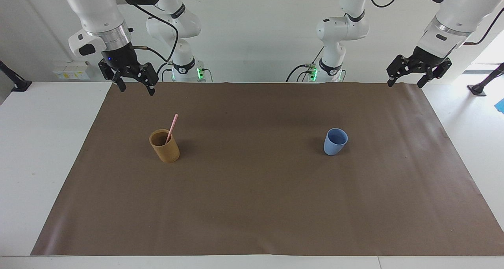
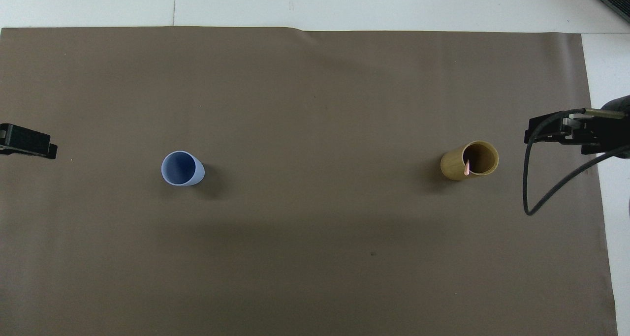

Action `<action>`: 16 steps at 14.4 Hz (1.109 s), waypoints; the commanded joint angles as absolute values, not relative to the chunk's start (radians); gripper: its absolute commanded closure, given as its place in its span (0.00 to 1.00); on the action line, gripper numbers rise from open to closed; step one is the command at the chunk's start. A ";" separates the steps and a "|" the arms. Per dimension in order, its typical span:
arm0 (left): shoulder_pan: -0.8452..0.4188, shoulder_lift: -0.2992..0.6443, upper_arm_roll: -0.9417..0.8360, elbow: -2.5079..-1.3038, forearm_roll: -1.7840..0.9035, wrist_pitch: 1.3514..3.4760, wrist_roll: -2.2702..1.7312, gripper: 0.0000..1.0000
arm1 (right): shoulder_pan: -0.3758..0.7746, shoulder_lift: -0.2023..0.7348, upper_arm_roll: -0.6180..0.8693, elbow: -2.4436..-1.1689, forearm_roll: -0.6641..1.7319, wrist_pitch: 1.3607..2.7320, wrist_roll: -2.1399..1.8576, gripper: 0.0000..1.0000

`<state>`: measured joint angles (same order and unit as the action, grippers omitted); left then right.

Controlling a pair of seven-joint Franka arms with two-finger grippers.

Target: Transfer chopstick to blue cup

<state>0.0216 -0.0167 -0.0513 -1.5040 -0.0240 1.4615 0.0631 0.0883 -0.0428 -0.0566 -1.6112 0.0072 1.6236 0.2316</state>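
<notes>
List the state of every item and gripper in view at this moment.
chopstick: standing tilted in the tan cup, upper end sticking out above the rim.
tan cup: upright, toward the right arm's end of the table.
blue cup: upright, empty, toward the left arm's end.
right gripper: open, empty, raised over the brown mat's edge nearest the robots.
left gripper: open, empty, raised at the mat's corner, waiting.

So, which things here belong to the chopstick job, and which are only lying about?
For the job:
- chopstick, standing tilted in the tan cup
- blue cup, nothing in it
- right gripper, open, raised near the tan cup's end
- left gripper, open, waiting

Just there:
- tan cup, now holds the chopstick
- brown paper sheet
</notes>
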 commanded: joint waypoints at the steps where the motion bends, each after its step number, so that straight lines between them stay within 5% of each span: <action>1: 0.040 -0.011 -0.060 -1.489 -0.037 1.456 0.069 0.00 | 0.084 -0.049 -0.063 -1.623 0.025 1.621 0.212 0.00; 16: 0.040 -0.011 -0.060 -1.491 -0.037 1.456 0.069 0.00 | 0.078 -0.060 -0.063 -1.638 0.023 1.617 0.202 0.00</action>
